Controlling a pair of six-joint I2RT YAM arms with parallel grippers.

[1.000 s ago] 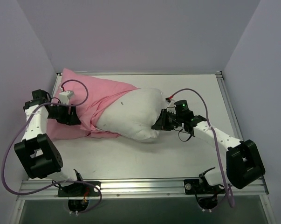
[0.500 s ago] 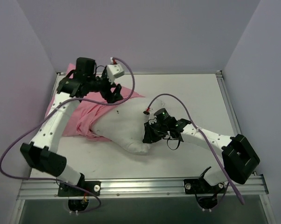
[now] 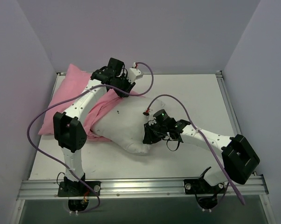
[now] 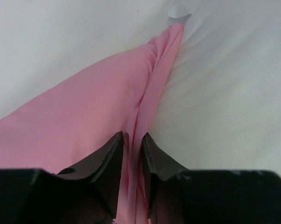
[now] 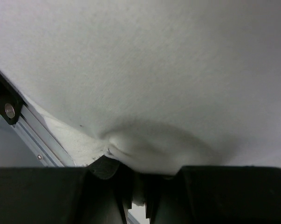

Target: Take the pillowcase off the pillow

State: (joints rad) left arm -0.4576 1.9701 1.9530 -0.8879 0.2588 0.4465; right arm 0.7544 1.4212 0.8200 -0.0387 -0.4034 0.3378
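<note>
lying slantwise on the left half of the bench (image 3: 201,98), the pillow (image 3: 126,123) is partly out of the pillowcase (image 3: 70,93). its bare white end points toward the near middle of the bench. its other end is inside the pink sack, which reaches to the far left corner. the mouth of the sack is bunched in folds across the pillow's middle.

the left arm reaches over the pink cloth to the far side of that mouth. there the left fingers (image 3: 124,90) are pressed nearly together, with only a thin gap between them. in the left wrist view a ridge of pink cloth runs up through that gap, so they have a fold of the pillowcase pinched, with plain pink to one side of it and white pillow to the other.

the right arm comes in low from the right. the right fingers (image 3: 148,136) are closed tight on the pillow's bare near end. in the right wrist view the white cover puckers where they nip it, and a metal rail (image 5: 26,135) shows at the left.
</note>
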